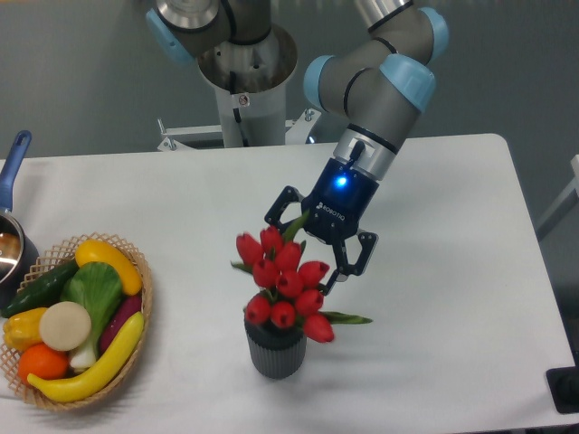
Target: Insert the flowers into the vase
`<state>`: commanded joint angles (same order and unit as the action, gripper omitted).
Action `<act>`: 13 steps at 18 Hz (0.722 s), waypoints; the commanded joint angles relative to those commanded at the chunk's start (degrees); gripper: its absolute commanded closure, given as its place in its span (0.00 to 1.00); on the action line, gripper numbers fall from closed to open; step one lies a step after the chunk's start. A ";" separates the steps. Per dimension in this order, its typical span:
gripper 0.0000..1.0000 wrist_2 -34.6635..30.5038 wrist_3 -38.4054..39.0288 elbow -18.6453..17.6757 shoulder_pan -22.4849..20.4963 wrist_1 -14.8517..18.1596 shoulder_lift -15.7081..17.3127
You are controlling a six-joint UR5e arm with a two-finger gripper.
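The flowers, a tight bunch of red tulip buds with green leaves, stand with their stems down in the vase, a small dark grey ribbed cylinder near the table's front middle. The bunch leans up and to the left, and a leaf sticks out to the right. My gripper comes down from the upper right over the top of the bunch. Its fingers are spread wide, one on each side of the upper buds. The left fingertip is partly hidden behind the buds.
A woven basket of vegetables sits at the front left. A dark pot with a blue handle stands at the left edge. The arm's base rises behind the table. A dark object is at the right edge.
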<state>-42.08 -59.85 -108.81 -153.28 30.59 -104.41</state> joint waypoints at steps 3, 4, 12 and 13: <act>0.00 -3.18 0.00 -0.09 0.97 0.00 -0.26; 0.00 -3.27 0.00 0.09 0.88 0.00 -0.09; 0.00 -30.82 0.00 0.61 -0.26 0.53 3.34; 0.00 -34.69 -0.09 0.61 -0.96 0.61 3.77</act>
<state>-76.78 -59.94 -108.19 -154.24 31.20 -100.64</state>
